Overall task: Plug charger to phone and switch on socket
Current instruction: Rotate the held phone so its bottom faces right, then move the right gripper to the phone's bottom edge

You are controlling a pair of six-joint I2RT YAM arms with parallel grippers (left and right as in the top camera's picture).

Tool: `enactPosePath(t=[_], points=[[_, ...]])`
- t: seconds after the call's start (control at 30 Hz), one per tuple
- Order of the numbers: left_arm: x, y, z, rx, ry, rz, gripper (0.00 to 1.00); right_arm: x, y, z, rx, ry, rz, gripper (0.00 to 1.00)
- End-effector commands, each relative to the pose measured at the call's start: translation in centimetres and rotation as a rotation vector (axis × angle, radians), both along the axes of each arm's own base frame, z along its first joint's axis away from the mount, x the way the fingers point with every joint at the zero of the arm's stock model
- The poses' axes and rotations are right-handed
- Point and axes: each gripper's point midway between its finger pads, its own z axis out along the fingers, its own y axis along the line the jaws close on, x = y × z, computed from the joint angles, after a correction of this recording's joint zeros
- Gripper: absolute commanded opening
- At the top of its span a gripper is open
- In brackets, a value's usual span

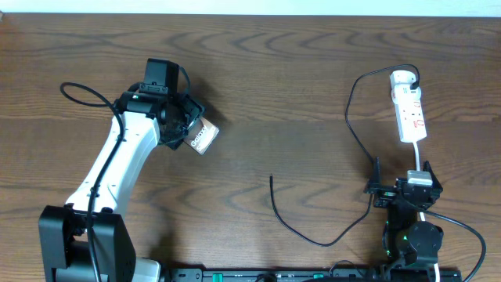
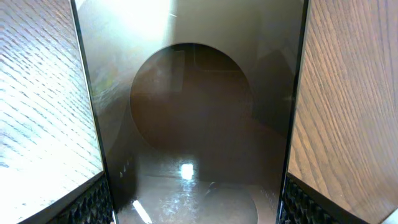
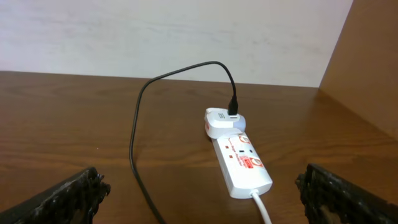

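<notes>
My left gripper [image 1: 190,130] is shut on the phone [image 1: 204,139], a dark slab with white lettering at its outer end. In the left wrist view the phone's glossy face [image 2: 193,106] fills the space between my fingers [image 2: 196,208]. The white socket strip [image 1: 410,110] lies at the far right, with a white adapter plugged in at its far end. The black charger cable [image 1: 350,117] runs from that adapter, loops down the table and ends in a free plug [image 1: 272,179] at the centre. My right gripper [image 1: 401,188] is open and empty, just short of the socket [image 3: 241,159]. The charger cable [image 3: 134,143] shows to the left of the socket.
The socket's white cord [image 1: 417,155] runs under my right arm. A thick black robot cable [image 1: 82,95] loops beside my left arm. The brown wooden table [image 1: 297,78] lies under everything. A pale wall [image 3: 186,31] stands behind the table's far edge.
</notes>
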Motion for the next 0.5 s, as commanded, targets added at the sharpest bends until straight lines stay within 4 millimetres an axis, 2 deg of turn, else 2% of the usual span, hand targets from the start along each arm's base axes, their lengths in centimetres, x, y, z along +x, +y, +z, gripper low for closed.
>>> enactPosePath(t=[0.0,0.1,0.2,0.3,0.47], points=[[0.8,0.0,1.9,0.006,-0.059,-0.013,0.07,0.1,0.8,0.0,-0.012,-0.001,0.040,0.99],[0.8,-0.2,1.9,-0.006,-0.058,-0.018,0.07,0.2,3.0,0.2,0.054,-0.013,0.168,0.99],[0.8,-0.4,1.9,-0.015,-0.057,-0.021,0.07,-0.1,5.3,0.3,0.207,-0.010,0.288,0.99],[0.8,-0.4,1.9,-0.015,-0.057,-0.021,0.07,-0.2,6.1,0.5,0.358,0.003,0.325,0.99],[0.8,-0.4,2.0,-0.019,-0.059,-0.012,0.07,-0.2,7.2,2.5,0.370,0.035,0.387,0.99]])
